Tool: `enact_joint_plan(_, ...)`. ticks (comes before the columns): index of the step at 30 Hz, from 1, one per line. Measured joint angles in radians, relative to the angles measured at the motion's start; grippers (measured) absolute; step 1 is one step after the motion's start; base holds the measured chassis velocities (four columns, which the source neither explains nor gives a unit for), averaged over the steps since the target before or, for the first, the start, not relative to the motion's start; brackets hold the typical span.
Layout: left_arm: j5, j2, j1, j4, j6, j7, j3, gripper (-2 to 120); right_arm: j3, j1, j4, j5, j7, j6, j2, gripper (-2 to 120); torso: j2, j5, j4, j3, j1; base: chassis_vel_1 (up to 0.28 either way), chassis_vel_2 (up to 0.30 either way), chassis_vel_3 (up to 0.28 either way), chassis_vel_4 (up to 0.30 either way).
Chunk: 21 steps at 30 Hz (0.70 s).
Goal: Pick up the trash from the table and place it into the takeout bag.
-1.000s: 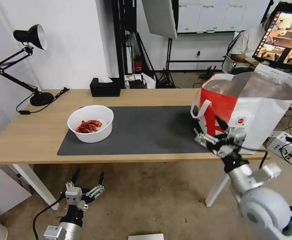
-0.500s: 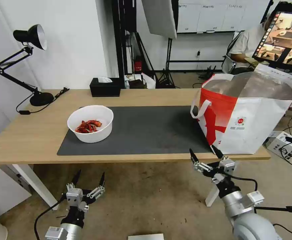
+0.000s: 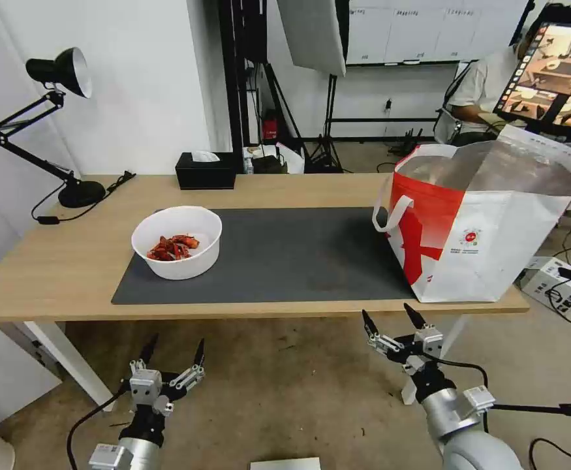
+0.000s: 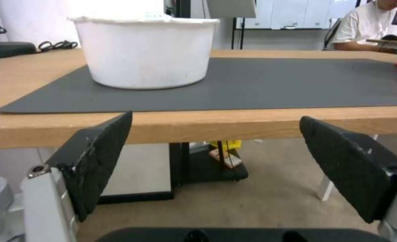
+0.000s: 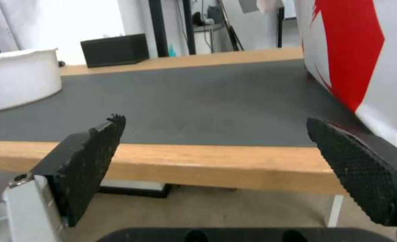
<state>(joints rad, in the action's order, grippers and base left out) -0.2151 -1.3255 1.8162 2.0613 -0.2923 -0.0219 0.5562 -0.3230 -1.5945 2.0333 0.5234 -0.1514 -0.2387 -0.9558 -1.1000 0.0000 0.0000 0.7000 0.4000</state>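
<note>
Bowl (image 3: pixel 177 250) of red scraps on mat (image 3: pixel 285 254), takeout bag (image 3: pixel 487 225) at table's right end; left gripper (image 3: pixel 173 348), right gripper (image 3: pixel 391 318) both spread below edge

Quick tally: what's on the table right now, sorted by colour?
White: 2, bowl and bag
Black: 2, lamp and tissue box
Dark grey: 1, mat
Total: 5

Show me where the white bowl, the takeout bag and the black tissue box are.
white bowl (image 3: pixel 187 261), head view, on its front wall.
takeout bag (image 3: pixel 494 258), head view, on its white front panel.
black tissue box (image 3: pixel 205 176), head view, on its front face.
</note>
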Motion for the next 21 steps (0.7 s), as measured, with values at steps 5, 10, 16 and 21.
enact_joint_plan(5, 0.005, -0.002, -0.002, -0.002, -0.004, 0.0, -0.002, 100, 0.001, 0.0, 0.0, 0.001, -0.002, 0.002, 0.0, 100, 0.0, -0.0001, 0.0, 0.0, 0.0, 0.0, 0.0, 0.0, 0.0)
enact_joint_plan(10, 0.0, 0.027, -0.015, 0.053, 0.011, 0.005, 0.02, 100, 0.001, 0.0, 0.0, 0.001, -0.003, 0.002, 0.0, 100, 0.0, 0.0003, 0.0, 0.0, 0.0, 0.0, 0.0, 0.0, 0.0)
enact_joint_plan(16, -0.117, 0.137, -0.086, 0.097, 0.09, 0.038, 0.062, 100, 0.001, 0.001, 0.0, 0.002, -0.003, 0.003, 0.0, 100, 0.0, -0.0001, 0.0001, 0.0, 0.0, 0.0, 0.0, 0.0, 0.0)
enact_joint_plan(21, -0.277, 0.285, -0.197, 0.09, 0.166, 0.096, 0.085, 100, 0.001, 0.001, 0.0, 0.002, -0.003, 0.003, 0.0, 100, 0.0, -0.0001, 0.0001, 0.0, 0.0, 0.0, 0.0, 0.0, 0.0)
